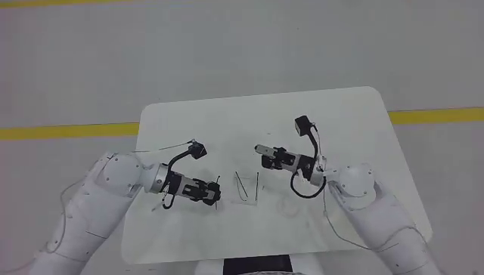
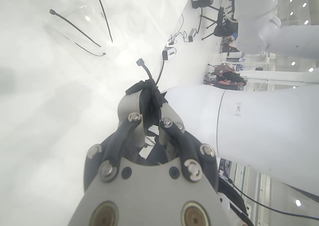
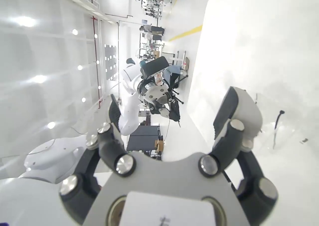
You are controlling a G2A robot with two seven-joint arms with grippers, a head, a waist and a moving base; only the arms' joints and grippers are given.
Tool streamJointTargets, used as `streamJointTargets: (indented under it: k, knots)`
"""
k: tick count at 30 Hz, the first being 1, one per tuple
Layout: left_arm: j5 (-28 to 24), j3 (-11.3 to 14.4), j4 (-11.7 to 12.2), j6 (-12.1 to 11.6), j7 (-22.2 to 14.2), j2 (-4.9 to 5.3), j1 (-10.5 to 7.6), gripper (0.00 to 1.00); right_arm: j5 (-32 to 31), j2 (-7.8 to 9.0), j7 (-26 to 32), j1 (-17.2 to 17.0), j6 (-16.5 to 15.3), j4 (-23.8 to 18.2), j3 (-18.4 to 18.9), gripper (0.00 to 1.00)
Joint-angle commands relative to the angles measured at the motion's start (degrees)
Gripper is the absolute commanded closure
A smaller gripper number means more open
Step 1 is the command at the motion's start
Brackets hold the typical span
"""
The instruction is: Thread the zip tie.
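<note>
Black zip tie (image 2: 147, 72), square head | left end effector (image 2: 149, 92) pinching it | right end effector (image 3: 172, 101) spread

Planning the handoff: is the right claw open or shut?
Open. The right claw has its fingers wide apart, with nothing between them.

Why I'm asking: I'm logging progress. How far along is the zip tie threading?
Done: the left gripper is shut on one zip tie, its head sticking out in front. In hand: the right gripper is open, holding nothing, apart from that tie. Left: no loop shows, so the tail looks unthreaded. Three spare ties lie on the table.
</note>
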Motion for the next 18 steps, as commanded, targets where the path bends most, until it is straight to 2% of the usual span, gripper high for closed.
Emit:
streamJointTargets:
  k: [1,6,10,18]
  knots:
    - [0.0,0.0,0.0,0.0,0.0,0.00,0.00,1.00,1.3,-0.12,3.7,1.5,0.1,1.1,-1.6,0.00]
    - [0.0,0.0,0.0,0.0,0.0,0.00,0.00,1.00,3.8,-0.79,11.5,7.2,0.7,4.7,-6.3,0.00]
    - [0.0,0.0,0.0,0.0,0.0,0.00,0.00,1.00,4.4,-1.66,12.8,11.5,-0.6,7.6,-9.8,0.00]
    - [0.0,0.0,0.0,0.0,0.0,0.00,0.00,1.00,4.4,-1.66,12.8,11.5,-0.6,7.6,-9.8,0.00]
